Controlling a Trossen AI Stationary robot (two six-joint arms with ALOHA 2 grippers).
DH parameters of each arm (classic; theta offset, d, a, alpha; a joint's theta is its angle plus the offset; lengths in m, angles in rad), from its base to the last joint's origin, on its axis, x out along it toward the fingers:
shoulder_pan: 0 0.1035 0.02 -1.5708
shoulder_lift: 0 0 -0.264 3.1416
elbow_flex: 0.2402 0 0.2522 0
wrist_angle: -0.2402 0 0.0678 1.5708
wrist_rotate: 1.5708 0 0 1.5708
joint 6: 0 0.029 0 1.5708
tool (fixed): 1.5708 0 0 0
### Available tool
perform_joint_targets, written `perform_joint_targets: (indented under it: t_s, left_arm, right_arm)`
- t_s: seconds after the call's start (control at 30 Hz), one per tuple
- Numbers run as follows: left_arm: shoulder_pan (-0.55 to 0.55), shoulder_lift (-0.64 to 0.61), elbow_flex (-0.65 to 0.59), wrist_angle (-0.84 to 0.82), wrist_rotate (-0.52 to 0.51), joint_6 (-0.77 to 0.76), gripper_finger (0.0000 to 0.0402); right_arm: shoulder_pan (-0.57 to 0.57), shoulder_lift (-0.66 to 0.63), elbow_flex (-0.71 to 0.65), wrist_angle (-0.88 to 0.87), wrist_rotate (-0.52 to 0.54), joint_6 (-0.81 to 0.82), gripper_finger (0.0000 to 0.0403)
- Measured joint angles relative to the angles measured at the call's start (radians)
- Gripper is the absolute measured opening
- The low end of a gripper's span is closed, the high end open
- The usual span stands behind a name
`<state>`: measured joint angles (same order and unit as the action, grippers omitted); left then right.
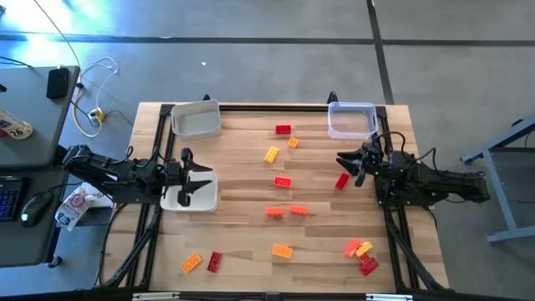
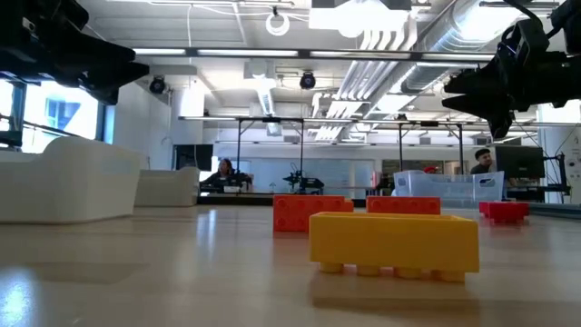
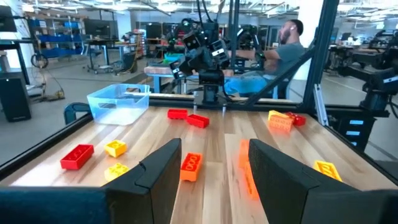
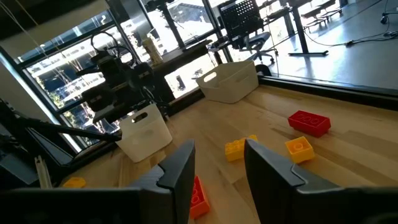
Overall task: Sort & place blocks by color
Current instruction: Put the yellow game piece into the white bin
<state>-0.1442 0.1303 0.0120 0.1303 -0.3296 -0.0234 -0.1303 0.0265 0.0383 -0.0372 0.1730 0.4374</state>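
Right end effector (image 1: pixel 349 163) gapes beside seemingly tilted red block (image 1: pixel 342 181).

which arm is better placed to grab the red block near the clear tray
Right. The open right gripper hangs just beside that red block, by the clear tray. The open left gripper sits across the table over a white tray.

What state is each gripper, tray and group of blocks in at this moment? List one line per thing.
left gripper: open, empty, above the near white tray.
right gripper: open, empty, near a red block.
far white tray: upright, looks empty.
clear tray: upright, looks empty.
blocks: scattered on the table, none in a tray.
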Motion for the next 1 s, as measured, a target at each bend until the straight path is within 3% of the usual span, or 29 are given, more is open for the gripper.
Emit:
perform_joint_targets:
  t_s: [0.3,0.6,0.8,1.0]
  left_arm:
    - [0.0,0.0,0.007,-0.008,-0.078,-0.146,0.0225]
    - [0.0,0.016,0.076,-0.008,-0.077,-0.21,0.0221]
    - [-0.001,0.093,0.19,-0.082,-0.047,-0.231,0.022]
    - [-0.001,0.215,0.379,-0.291,0.007,-0.338,0.022]
  right_arm:
    - [0.0,0.0,0.0,0.0,0.0,0.0,0.0124]
    - [0.0,0.0,0.0,0.0,0.0,0.0,0.0124]
    - [0.0,0.0,0.0,0.0,0.0,0.0,0.0124]
    - [0.0,0.0,0.0,0.0,0.0,0.0,0.0124]
